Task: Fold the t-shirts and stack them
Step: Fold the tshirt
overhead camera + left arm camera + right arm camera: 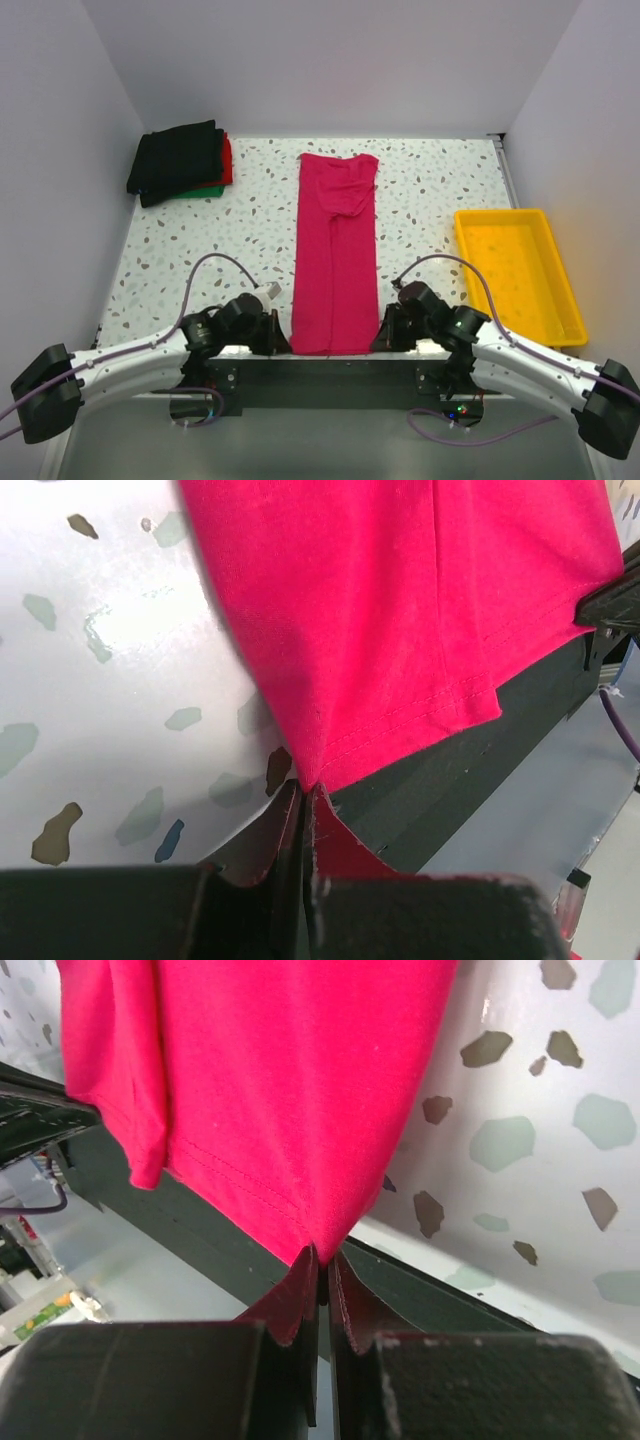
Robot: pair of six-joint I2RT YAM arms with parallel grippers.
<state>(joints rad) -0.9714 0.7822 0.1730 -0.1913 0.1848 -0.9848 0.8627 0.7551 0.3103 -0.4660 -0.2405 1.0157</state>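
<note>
Fingers (262, 848) (290, 1305) of 2 grippers (281, 335) (384, 330) on 1 pink t-shirt (335, 260)

Magenta t-shirt (336, 255) lies centred in a long strip; folded stack (182, 162) sits far-left.

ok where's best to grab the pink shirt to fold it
Its two near hem corners, coming from the near side: the pink shirt lies as a long flat strip running away, and the left tool and right tool are shut on those corners.

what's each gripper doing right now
left gripper: shut on the pink t-shirt, near left corner
right gripper: shut on the pink t-shirt, near right corner
</note>
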